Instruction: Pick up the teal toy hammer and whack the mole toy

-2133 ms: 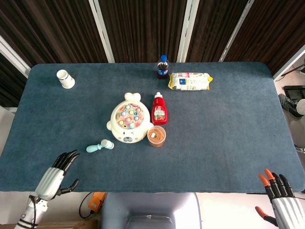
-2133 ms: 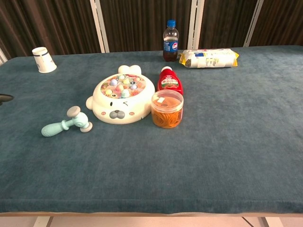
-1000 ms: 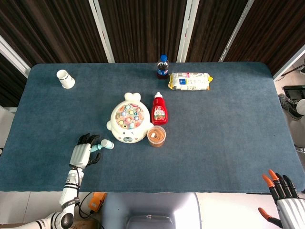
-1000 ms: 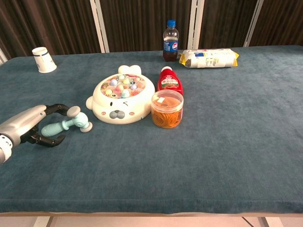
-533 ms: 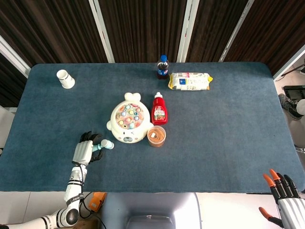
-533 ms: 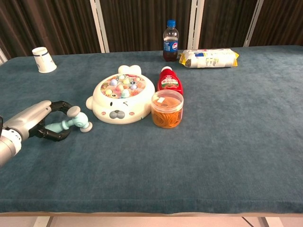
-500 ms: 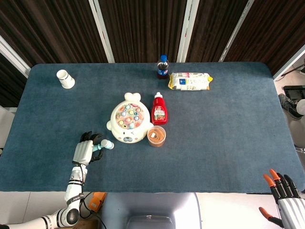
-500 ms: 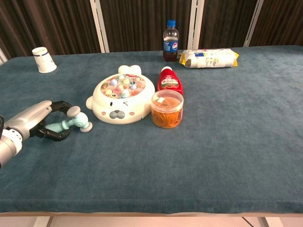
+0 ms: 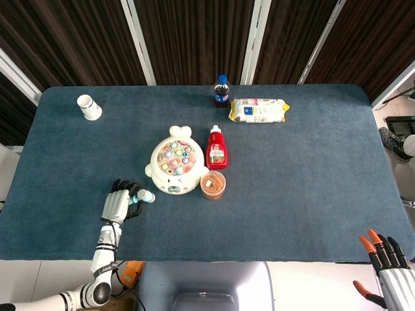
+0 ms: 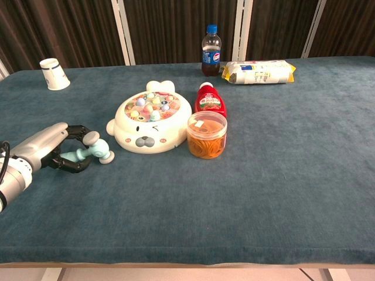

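Note:
The teal toy hammer (image 9: 145,195) lies on the blue table just left of the white mole toy (image 9: 173,166), its grey-faced head (image 10: 97,147) pointing toward the toy. My left hand (image 9: 118,202) covers the handle from the left. In the chest view the left hand (image 10: 50,149) has its fingers (image 10: 74,132) curled over the handle and the thumb under it, so the handle is enclosed. The mole toy (image 10: 150,120) carries several coloured pegs on top. My right hand (image 9: 389,267) hangs off the table's near right corner, fingers spread, holding nothing.
A red ketchup bottle (image 9: 216,149) and an orange-filled jar (image 9: 213,184) are right against the mole toy's right side. At the back are a cola bottle (image 9: 222,91) and a snack packet (image 9: 258,110). A paper cup (image 9: 89,107) lies far left.
My left hand came in from the table's near left edge to the hammer and its fingers have curled around the handle. The hammer stays on the table. The right hand barely moved.

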Action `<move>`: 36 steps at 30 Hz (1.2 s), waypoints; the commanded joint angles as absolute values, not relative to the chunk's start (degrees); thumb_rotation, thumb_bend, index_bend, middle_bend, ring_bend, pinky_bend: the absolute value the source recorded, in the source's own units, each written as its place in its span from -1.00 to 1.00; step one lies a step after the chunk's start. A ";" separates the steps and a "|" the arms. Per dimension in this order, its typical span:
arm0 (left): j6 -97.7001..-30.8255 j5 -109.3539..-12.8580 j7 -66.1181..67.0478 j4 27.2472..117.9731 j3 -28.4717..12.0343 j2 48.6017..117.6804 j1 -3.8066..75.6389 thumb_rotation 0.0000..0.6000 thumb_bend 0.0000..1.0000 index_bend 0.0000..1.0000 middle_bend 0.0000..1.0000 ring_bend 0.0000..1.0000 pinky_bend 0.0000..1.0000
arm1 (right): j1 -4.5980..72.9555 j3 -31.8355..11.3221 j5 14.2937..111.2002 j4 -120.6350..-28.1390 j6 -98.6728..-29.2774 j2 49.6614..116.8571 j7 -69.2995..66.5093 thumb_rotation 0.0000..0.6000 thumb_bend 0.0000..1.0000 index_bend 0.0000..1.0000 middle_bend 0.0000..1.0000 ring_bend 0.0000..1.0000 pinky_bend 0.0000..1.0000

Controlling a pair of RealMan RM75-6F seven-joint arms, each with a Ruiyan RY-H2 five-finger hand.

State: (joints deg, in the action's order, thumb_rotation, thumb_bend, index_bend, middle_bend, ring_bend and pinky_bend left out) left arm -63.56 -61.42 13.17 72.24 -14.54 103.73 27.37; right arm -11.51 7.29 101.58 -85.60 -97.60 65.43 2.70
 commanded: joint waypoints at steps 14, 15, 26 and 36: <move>-64.76 -61.64 13.35 71.64 -14.20 104.36 27.78 1.00 -0.13 -0.17 -0.11 -0.55 -0.93 | -11.51 7.29 101.57 -85.66 -97.60 65.36 2.66 1.00 -0.65 -1.00 -1.00 -1.00 -1.00; -64.93 -61.64 13.34 71.53 -14.27 104.46 27.80 1.00 -0.12 -0.14 -0.09 -0.53 -0.92 | -11.52 7.31 101.58 -85.65 -97.63 65.34 2.62 1.00 -0.65 -1.00 -1.00 -1.00 -1.00; -65.52 -62.67 13.56 71.00 -13.54 104.74 27.97 1.00 -0.12 -0.06 -0.04 -0.48 -0.86 | -11.69 7.19 101.46 -85.46 -98.11 65.22 2.00 1.00 -0.65 -1.00 -1.00 -1.00 -1.00; -65.32 -62.09 14.72 71.06 -13.40 104.78 28.11 1.00 -0.12 -0.04 -0.01 -0.46 -0.79 | -11.68 7.22 101.52 -85.35 -98.15 65.12 1.73 1.00 -0.65 -1.00 -1.00 -1.00 -1.00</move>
